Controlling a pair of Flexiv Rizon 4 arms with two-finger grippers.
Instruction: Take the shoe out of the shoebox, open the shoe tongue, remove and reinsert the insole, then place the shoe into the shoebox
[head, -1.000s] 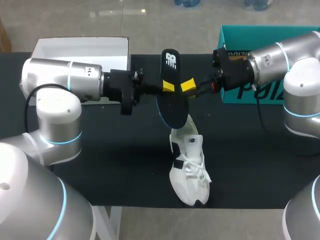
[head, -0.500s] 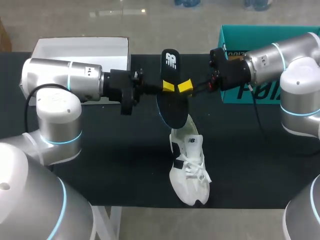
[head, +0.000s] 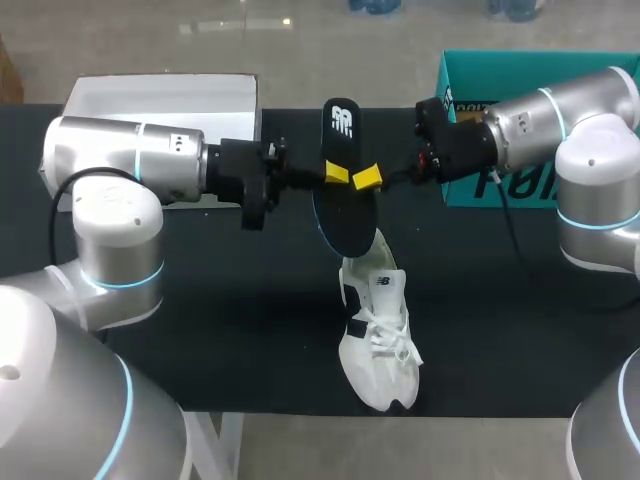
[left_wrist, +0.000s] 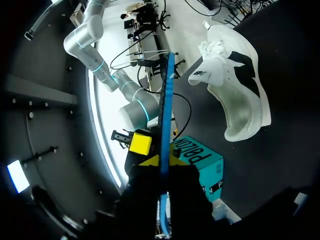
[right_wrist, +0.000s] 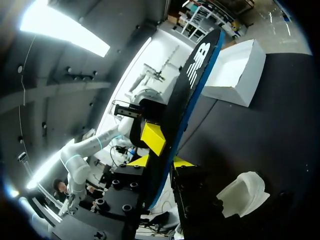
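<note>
The black table (head: 200, 320) carries everything. At its far left side stands an open white box (head: 160, 100), and at its far right side a teal shoebox (head: 540, 72). My view is that the shoe belongs in one of these, but neither holds it now.

The white shoe (head: 378, 330) lies on the table near the front edge, well apart from both boxes, with its toe toward the front and its opening toward the far side. I judge it light, with a soft upper. It may slide on the cloth when something is pushed in, so a hold at the heel collar looks sensible.

The black insole (head: 345, 215) with a blue edge is out of the shoe and hangs upright in the air above the shoe's opening, its lower end just over the heel. It looks thin, light and bendable, so a pinch on its two flat faces near the middle suits it. A hold at one end would let it flop.

The left gripper (head: 337, 173) comes from the left and is closed on the insole at about mid-length. In the left wrist view the insole runs edge-on straight between its fingers. The right gripper (right_wrist: 160, 161) meets it from the other side, and its yellow tips stand apart on either side of the insole, just beside the left one, so it does not grip the insole yet.
</note>
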